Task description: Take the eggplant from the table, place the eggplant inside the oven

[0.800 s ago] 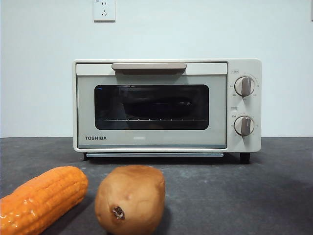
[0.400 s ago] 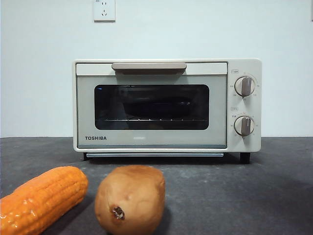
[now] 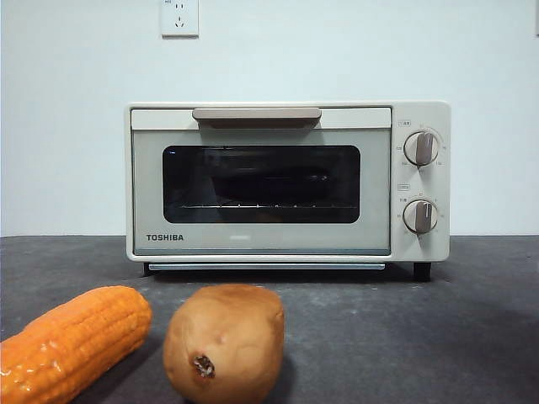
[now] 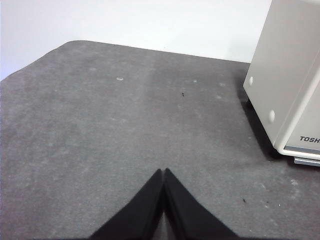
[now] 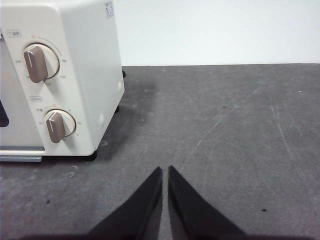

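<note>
We see our left gripper (image 4: 163,172) pressed shut on nothing above the bare table (image 4: 100,130), with the oven (image 4: 292,75) off to its right and ahead. In the front view the corn cob (image 3: 72,341) lies left of the potato (image 3: 223,341), both in front of the oven, whose door is closed. Our right gripper (image 5: 164,171) is nearly clenched, empty, with the oven's two knobs (image 5: 36,62) ahead to its left. We cannot make out the eggplant anywhere.
</note>
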You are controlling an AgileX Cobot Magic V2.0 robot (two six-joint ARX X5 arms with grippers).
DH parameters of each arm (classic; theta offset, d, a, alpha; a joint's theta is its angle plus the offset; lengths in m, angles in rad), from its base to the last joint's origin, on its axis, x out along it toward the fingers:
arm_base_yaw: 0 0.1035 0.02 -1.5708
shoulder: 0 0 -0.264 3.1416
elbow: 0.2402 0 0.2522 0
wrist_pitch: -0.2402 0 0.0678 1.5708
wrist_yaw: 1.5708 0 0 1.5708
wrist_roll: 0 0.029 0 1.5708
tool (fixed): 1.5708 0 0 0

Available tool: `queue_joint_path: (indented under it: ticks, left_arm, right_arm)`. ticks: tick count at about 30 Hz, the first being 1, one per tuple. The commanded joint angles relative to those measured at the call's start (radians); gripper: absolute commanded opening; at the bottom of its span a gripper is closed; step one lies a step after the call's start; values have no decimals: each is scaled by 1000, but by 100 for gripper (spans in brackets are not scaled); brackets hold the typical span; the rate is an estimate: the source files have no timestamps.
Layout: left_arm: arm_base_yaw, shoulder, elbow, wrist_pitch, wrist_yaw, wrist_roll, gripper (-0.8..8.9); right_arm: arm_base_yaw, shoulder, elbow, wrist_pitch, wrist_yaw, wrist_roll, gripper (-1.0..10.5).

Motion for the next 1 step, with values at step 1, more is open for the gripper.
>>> queue_joint_path:
  ticks: [1]
  left_arm:
    - [2, -1, -26, -6, 2, 5, 4]
  right_arm:
    - [-2, -3, -5, 6, 2, 11, 3]
